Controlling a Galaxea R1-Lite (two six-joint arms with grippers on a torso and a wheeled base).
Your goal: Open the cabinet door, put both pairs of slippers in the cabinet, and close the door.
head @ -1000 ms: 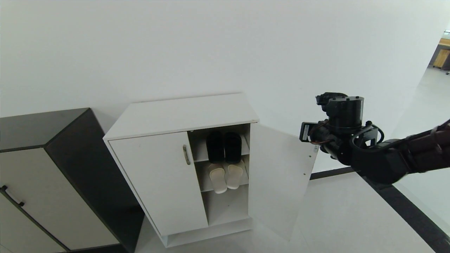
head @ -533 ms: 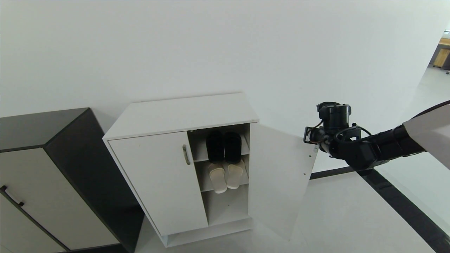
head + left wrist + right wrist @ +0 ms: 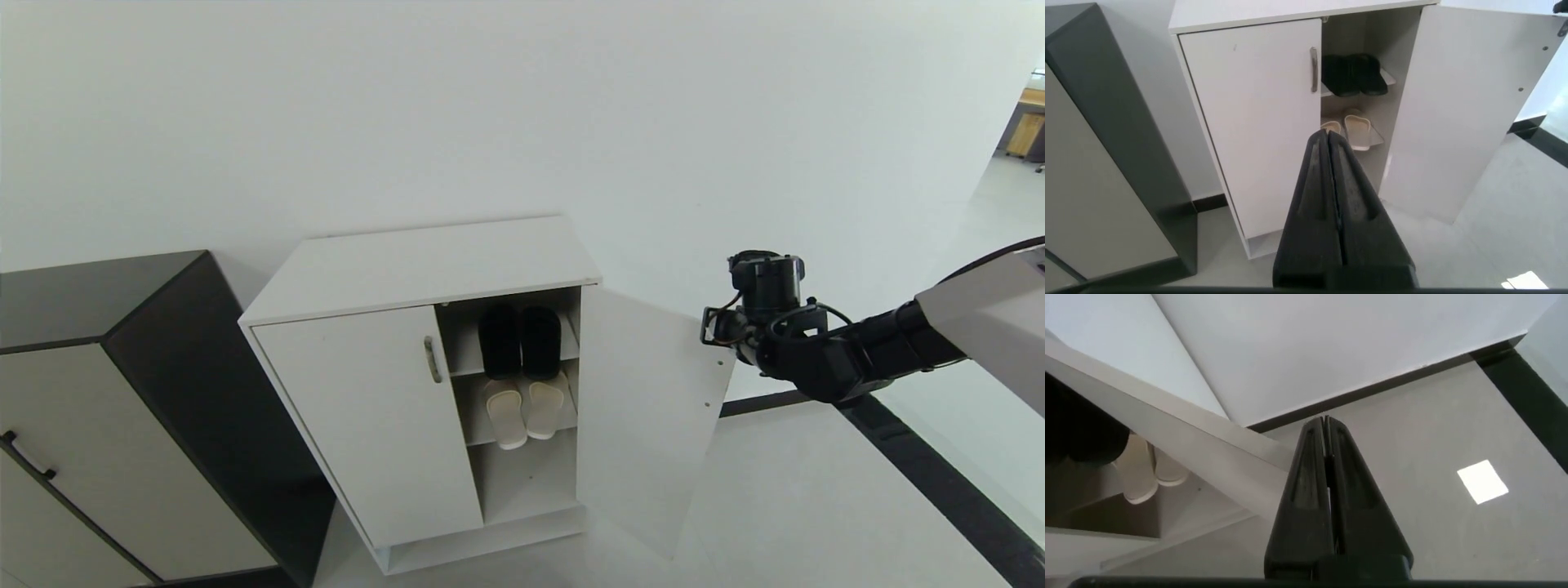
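The white cabinet [image 3: 424,265] stands against the wall with its left door [image 3: 367,416] closed and its right door [image 3: 645,408] swung wide open. A black pair of slippers [image 3: 519,336] lies on the top shelf, and a cream pair [image 3: 524,408] on the shelf below. My right gripper [image 3: 713,327] is at the upper free edge of the open door, on its outer side. In the right wrist view this gripper [image 3: 1325,425] is shut and empty, by the door [image 3: 1167,416]. My left gripper [image 3: 1328,137] is shut and empty, held in front of the cabinet [image 3: 1257,122].
A dark cabinet [image 3: 122,392] with beige doors stands close on the left of the white one. A black floor stripe [image 3: 939,482] runs along the right. Open floor [image 3: 816,506] lies in front of and to the right of the open door.
My right arm has stretched out, and its gripper sank from above the door's top corner to the door's free edge. The door has barely moved.
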